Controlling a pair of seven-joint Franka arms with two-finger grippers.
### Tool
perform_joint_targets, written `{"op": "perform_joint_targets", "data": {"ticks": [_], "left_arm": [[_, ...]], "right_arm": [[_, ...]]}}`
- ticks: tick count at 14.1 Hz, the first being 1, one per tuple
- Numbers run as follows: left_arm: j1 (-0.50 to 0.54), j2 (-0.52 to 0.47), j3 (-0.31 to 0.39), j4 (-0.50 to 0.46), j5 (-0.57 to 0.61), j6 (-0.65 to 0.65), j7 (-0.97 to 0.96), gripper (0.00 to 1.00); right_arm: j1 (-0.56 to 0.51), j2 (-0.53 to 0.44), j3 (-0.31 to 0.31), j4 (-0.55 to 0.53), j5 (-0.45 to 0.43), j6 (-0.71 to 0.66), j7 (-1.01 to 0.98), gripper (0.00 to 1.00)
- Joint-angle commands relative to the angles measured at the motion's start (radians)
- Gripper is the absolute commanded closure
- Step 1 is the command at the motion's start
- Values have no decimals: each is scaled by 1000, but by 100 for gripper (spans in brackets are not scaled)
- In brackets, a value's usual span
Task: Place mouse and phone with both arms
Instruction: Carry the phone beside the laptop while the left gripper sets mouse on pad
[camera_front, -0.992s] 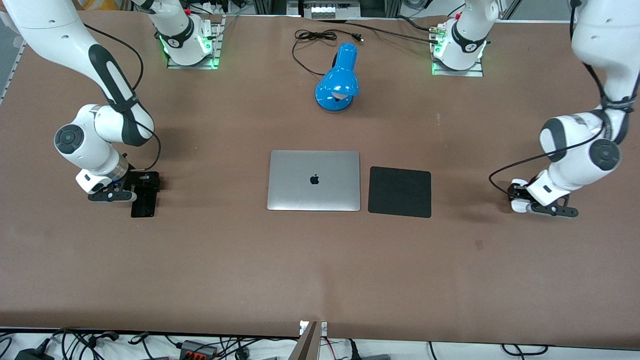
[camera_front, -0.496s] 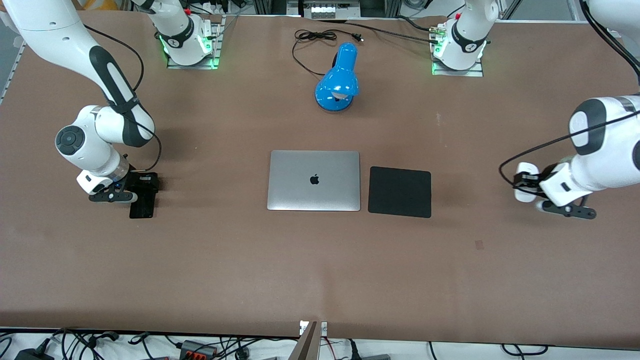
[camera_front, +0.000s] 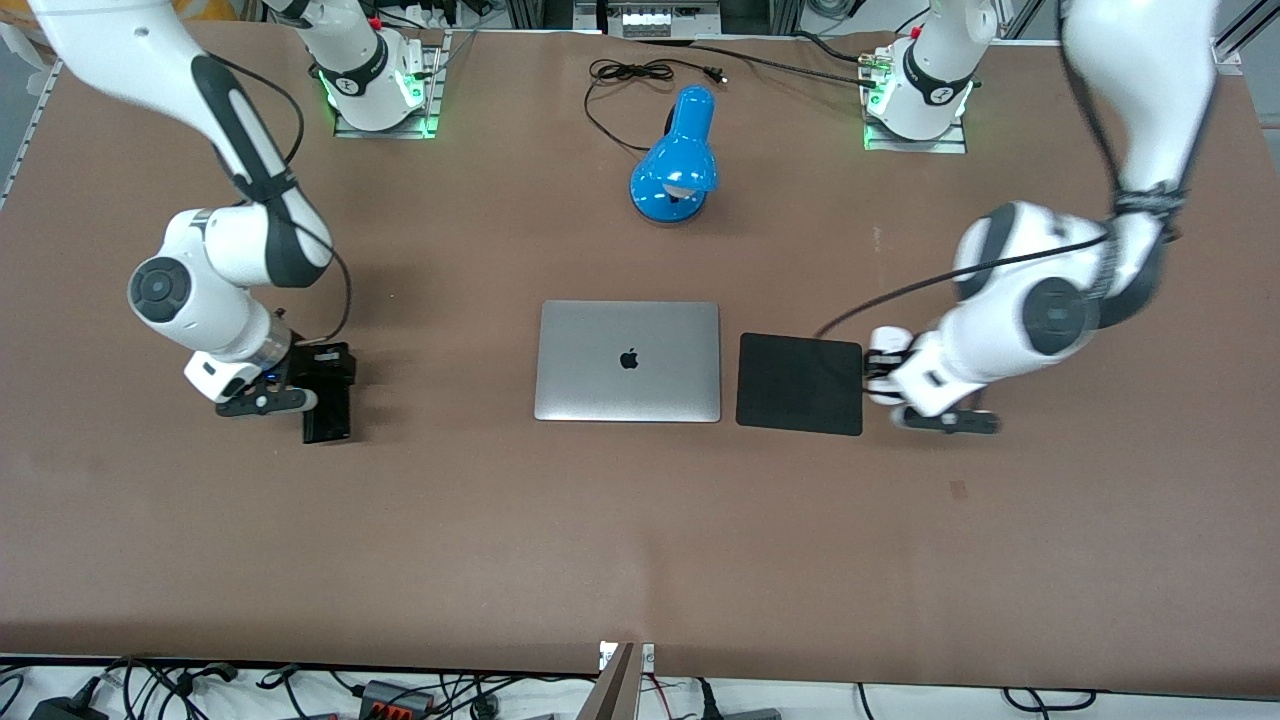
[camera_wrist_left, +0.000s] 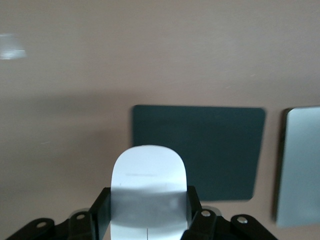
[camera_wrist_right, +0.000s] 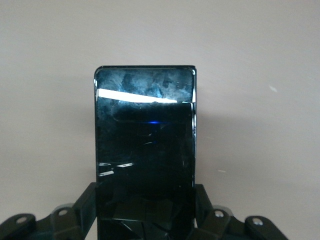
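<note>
My left gripper (camera_front: 880, 368) is shut on the white mouse (camera_front: 887, 343) and holds it over the table, just beside the mouse pad's edge toward the left arm's end. In the left wrist view the mouse (camera_wrist_left: 148, 172) sits between the jaws of the left gripper (camera_wrist_left: 148, 210), with the pad ahead of it. My right gripper (camera_front: 328, 365) is shut on the black phone (camera_front: 328, 420) over bare table toward the right arm's end. The right wrist view shows the phone (camera_wrist_right: 145, 140) gripped across its width by the right gripper (camera_wrist_right: 145, 210).
A closed silver laptop (camera_front: 628, 360) lies mid-table with the square black mouse pad (camera_front: 800, 383) beside it; both show in the left wrist view, the pad (camera_wrist_left: 210, 150) and the laptop (camera_wrist_left: 300, 165). A blue desk lamp (camera_front: 677, 160) and its black cable (camera_front: 630, 72) lie nearer the arm bases.
The left arm has lifted the mouse and swung it from the table's end to the mouse pad's edge. The right arm has carried the phone a little toward the laptop.
</note>
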Motion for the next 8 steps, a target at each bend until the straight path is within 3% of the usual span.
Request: {"op": "perform_joint_targets", "data": {"ticks": [1, 3, 6, 8], "left_arm": [[-41, 47, 1, -58, 31, 161, -70, 71], [-75, 88, 4, -83, 114, 240, -160, 71], [-91, 171, 0, -84, 350, 297, -349, 71], [-94, 184, -3, -83, 374, 329, -386, 70]], "right_arm": [[86, 4, 6, 11, 6, -8, 97, 100], [151, 38, 6, 24, 4, 10, 196, 100], [244, 85, 7, 33, 3, 78, 348, 100], [302, 116, 6, 39, 6, 113, 425, 100]]}}
